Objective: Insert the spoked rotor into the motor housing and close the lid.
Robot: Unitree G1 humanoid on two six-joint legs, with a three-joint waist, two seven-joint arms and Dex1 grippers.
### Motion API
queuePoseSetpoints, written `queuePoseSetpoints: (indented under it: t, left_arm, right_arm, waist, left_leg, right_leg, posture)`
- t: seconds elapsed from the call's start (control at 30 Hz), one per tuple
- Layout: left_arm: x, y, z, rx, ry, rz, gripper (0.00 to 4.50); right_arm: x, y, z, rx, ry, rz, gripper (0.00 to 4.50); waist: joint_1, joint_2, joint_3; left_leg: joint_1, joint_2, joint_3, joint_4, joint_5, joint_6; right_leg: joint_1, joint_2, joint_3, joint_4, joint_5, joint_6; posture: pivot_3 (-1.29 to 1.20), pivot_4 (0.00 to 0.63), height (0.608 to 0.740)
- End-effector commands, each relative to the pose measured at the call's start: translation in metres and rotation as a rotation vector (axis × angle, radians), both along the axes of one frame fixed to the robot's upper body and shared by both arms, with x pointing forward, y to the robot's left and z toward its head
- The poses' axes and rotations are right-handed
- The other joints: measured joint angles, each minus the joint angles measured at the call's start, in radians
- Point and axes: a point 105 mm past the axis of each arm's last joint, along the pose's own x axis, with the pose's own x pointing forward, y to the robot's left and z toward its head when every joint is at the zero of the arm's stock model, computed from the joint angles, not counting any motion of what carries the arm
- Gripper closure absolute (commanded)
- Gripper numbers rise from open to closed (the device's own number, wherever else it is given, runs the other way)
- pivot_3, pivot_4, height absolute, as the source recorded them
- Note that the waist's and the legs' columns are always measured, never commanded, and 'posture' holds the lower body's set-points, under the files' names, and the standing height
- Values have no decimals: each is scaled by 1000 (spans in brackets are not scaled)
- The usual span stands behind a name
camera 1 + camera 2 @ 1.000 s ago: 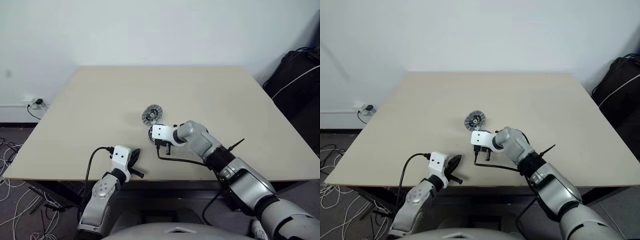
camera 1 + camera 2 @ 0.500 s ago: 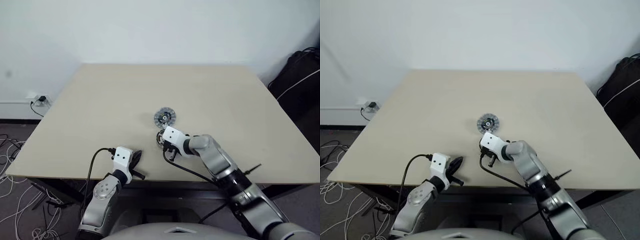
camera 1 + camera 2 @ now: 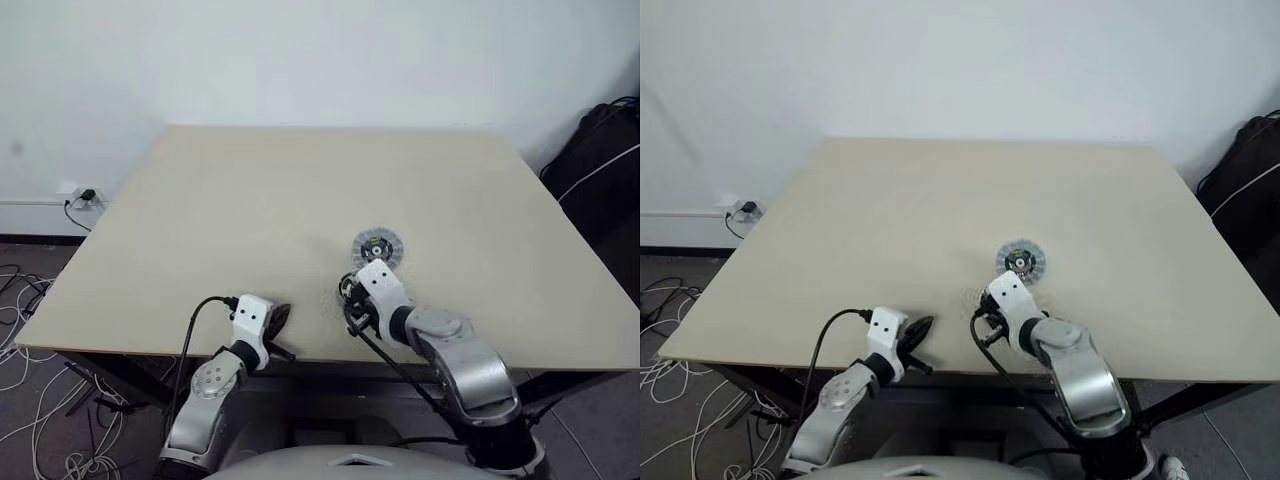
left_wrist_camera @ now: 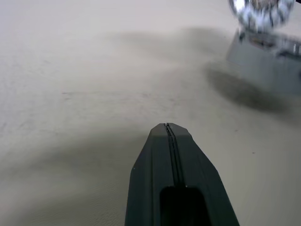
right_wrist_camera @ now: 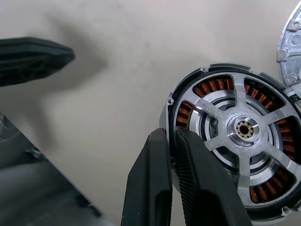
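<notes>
Right hand (image 5: 175, 141): fingers nearly together, pinching the rim of the spoked rotor (image 5: 244, 129), which sits inside the motor housing (image 5: 214, 87), held up off the counter (image 3: 250, 210), copper windings showing between its spokes. Left hand (image 4: 170, 129): fingers pressed together, holding nothing, low over the counter near its front edge. Lid (image 3: 378, 246): ribbed face up, also off the counter, just beyond the housing.

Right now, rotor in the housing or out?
In. The right wrist view shows the spoked rotor seated inside the motor housing, copper windings visible between its spokes. The lid is apart, up off the table, not on.
</notes>
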Motion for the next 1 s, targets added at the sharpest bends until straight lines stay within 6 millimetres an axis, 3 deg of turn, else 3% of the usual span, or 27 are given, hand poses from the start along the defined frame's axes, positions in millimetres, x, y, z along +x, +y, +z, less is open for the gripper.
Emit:
queuePoseSetpoints:
  t: [0.03,0.27,0.77,1.0]
  left_arm:
    - [4,-4,7,-15,-28,-17,4500]
    - [5,-3,7,-13,-26,-20,4500]
    - [5,2,9,-5,-34,-4,4500]
    - [6,3,10,0,-40,-3,4500]
  right_arm:
    - [7,0,16,62,-40,-108,4484]
    - [21,8,14,120,-19,-222,4484]
    - [39,53,12,291,75,-190,4484]
    - [46,77,26,424,122,-159,2295]
  waist:
    - [-2,0,0]
    - [-11,1,0]
    - [-40,2,0]
    - [-45,4,2]
  left_leg:
    - [0,0,0,0,0,0]
    - [0,0,0,2,1,0]
    - [7,0,0,2,5,0]
    - [7,0,0,2,7,0]
  right_leg:
    - [0,0,0,0,0,0]
    - [0,1,-2,1,1,2]
    - [8,1,-2,0,1,4]
    - [8,1,-2,0,4,7]
  posture:
    - [0,0,740]
    - [0,0,740]
    - [0,0,740]
    - [0,0,740]
